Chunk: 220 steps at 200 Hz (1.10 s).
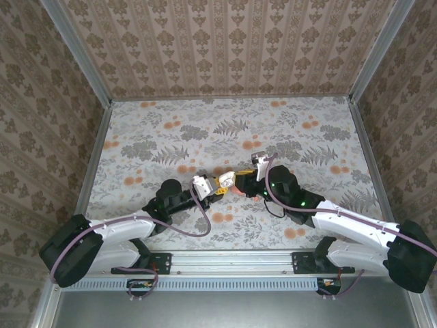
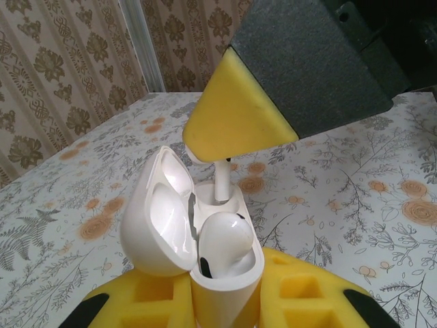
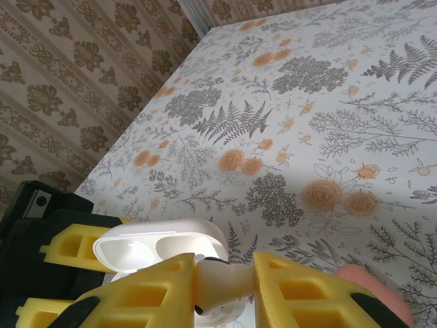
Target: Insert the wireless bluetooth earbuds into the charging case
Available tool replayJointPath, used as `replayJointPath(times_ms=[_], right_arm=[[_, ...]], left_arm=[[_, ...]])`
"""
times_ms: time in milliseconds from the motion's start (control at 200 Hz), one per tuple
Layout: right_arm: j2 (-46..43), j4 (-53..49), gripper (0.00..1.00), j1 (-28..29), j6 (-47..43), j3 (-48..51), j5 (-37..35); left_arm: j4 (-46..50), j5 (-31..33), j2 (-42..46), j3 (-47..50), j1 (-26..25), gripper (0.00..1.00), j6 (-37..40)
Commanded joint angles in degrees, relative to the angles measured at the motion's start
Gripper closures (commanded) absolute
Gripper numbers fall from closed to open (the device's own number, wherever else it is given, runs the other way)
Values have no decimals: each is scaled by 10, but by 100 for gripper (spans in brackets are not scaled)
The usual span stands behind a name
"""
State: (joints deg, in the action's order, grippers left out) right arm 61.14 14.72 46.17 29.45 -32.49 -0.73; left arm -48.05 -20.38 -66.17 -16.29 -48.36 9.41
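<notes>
The left gripper (image 2: pixel 225 304) is clamped on the base of the charging case (image 2: pixel 156 219), whose lid is swung open to the left. A white earbud (image 2: pixel 222 240) sits in its near well. Behind it, the right gripper (image 3: pixel 224 290) pinches a second earbud (image 3: pixel 217 275), its stem reaching into the far well. The floral counter (image 2: pixel 355 198) spreads beyond.

Charging case (image 2: pixel 229 273) between left gripper (image 2: pixel 225 304) fingers over mid table (image 1: pixel 205 130), lid (image 2: pixel 153 219) open to its left, one earbud (image 2: pixel 222 239) seated in front, second earbud (image 2: pixel 223 181) behind it, stem down into the case, pinched from above by right gripper (image 3: pixel 222 287)
</notes>
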Motion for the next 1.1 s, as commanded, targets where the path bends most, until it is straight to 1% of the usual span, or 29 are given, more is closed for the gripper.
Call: replayJointPath(times_ms=[0,235,460,645,845,1010,1095], right_arm=[[5,-23,74,12,-22,-5,-23],[17,-49,75,34,-41,-22,-55],[39,-54,72,43,-37,-34,-47],[32,-35,63,42,-20,-28,-28],[11,-29,56,33,-11,-29,1],[-9,-24,42,24,-3,-25,16],[-19,-21,37,19,-3,-24,25]], left_arm=[[-18,-5,15,-18,-4,95,-11],[-12,0,22,-18,-5,95,-8],[-9,3,28,-15,-5,95,-6],[-4,7,36,-12,-5,95,-4],[-2,7,41,-9,-5,95,-5],[-4,4,42,-9,-5,95,-7],[-5,4,42,-8,-5,95,-9]])
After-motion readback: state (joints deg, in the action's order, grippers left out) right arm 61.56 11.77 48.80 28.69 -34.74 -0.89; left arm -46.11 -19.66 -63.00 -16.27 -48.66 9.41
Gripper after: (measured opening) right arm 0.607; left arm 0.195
